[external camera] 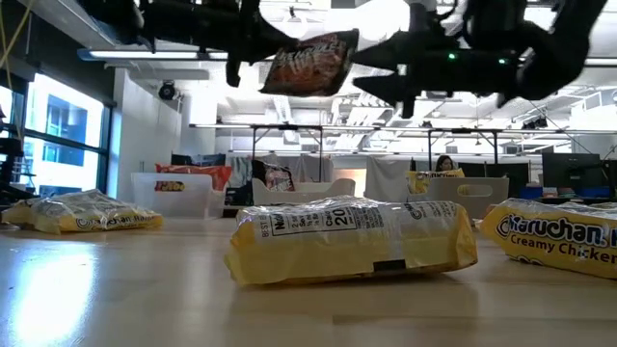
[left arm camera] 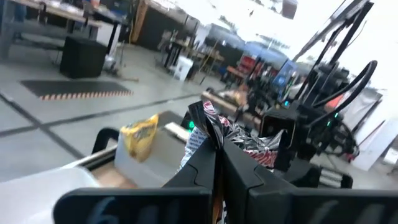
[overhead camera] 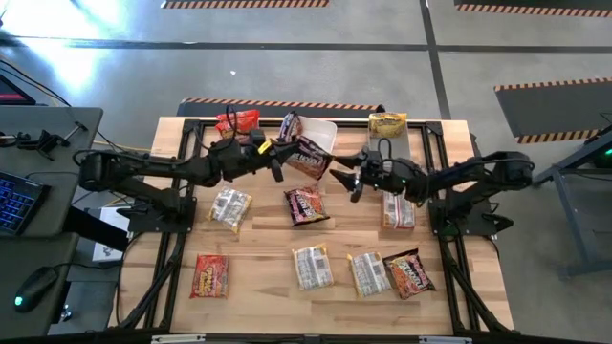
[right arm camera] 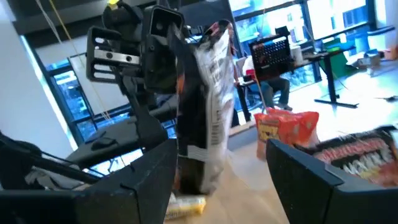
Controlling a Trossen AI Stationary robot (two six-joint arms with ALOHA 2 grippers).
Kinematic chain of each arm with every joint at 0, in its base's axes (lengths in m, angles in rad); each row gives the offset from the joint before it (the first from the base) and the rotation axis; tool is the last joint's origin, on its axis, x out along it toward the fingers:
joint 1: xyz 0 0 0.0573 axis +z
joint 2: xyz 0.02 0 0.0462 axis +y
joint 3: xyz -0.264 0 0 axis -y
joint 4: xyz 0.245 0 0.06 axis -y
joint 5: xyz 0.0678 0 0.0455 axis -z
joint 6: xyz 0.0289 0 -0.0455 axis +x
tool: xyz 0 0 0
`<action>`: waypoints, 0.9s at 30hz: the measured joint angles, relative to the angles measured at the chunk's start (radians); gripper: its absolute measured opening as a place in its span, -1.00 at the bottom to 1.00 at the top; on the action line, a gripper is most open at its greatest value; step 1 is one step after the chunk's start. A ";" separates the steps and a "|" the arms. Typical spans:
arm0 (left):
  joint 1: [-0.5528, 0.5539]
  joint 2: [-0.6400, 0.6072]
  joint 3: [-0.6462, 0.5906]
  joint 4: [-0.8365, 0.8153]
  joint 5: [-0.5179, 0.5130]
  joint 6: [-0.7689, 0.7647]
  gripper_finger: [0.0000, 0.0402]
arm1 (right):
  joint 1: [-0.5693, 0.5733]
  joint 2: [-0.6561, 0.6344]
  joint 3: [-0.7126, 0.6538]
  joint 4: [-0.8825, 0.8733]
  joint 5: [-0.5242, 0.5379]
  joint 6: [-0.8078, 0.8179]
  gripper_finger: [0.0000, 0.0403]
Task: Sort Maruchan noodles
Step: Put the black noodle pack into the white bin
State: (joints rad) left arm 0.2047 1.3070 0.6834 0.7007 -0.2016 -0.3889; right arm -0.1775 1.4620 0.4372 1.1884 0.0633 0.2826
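Clear tubs (overhead camera: 320, 134), yellow packet (overhead camera: 387, 124) in right tub

Dark maroon packet (overhead camera: 308, 156) aloft, yellow packet (external camera: 352, 241), red-orange packet (overhead camera: 210, 275), pale wood table (overhead camera: 258, 277)

Dark packet (right arm camera: 202, 118) between open pincer (right arm camera: 221, 168)

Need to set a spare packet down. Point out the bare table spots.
Free: the table between the red-orange packet and the yellow packet, and between the left yellow packet and the dark packet. Crowded: the tubs along the far edge, and the front-right packet cluster.
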 joint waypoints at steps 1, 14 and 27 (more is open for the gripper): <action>0.000 0.010 0.000 0.026 0.000 0.000 -1.00 | -0.006 0.008 0.015 -0.003 -0.013 0.002 0.19; 0.000 0.042 0.000 0.137 -0.013 0.047 -1.00 | -0.033 0.018 0.145 -0.102 -0.077 -0.035 0.19; -0.002 0.041 0.001 0.190 -0.027 0.107 -1.00 | -0.033 0.018 0.237 -0.242 -0.066 -0.103 -0.03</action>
State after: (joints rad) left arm 0.2024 1.3483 0.6846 0.8903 -0.2287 -0.2815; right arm -0.2100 1.4799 0.6739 0.9469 -0.0024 0.1801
